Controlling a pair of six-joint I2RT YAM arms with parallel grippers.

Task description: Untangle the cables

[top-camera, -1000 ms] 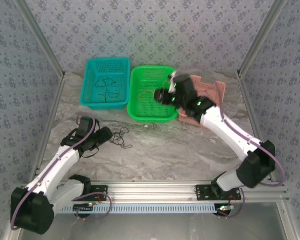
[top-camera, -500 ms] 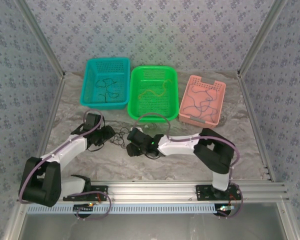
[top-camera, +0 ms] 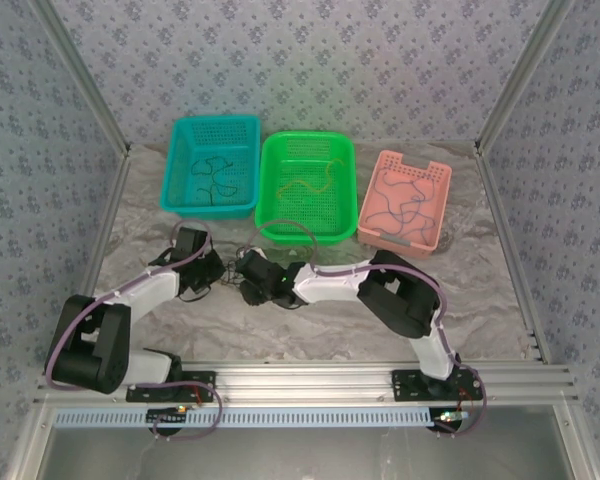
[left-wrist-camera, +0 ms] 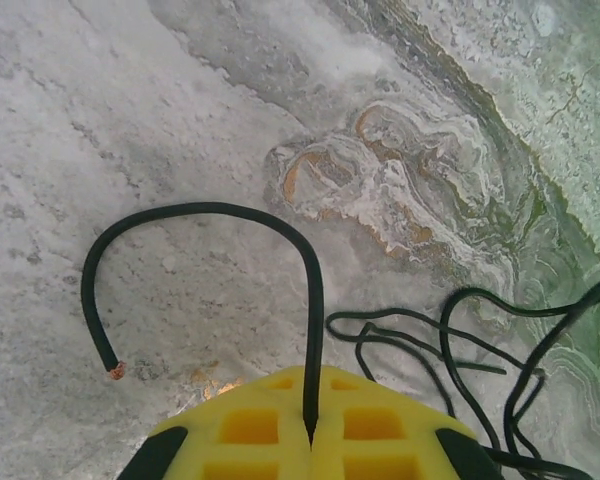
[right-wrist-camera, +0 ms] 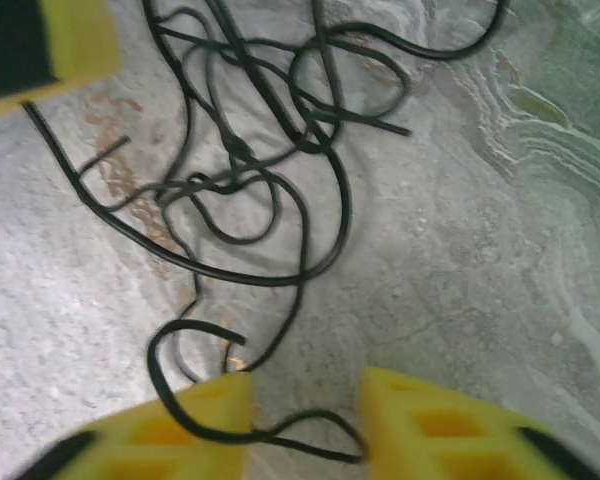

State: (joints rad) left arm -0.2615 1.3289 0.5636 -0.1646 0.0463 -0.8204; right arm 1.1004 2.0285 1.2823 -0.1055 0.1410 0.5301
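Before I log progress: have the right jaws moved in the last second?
Yes: the right jaws swung from over the green basket leftward and nearer, down to the loose cables.

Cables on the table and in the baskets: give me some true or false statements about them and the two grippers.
The left gripper is shut on a black cable. True.
The right gripper is clamped shut. False: its jaws stand apart, near the tangle of black cables.
The green basket holds a yellow-orange cable. True.
The pink basket is empty. False: dark cables lie in it.
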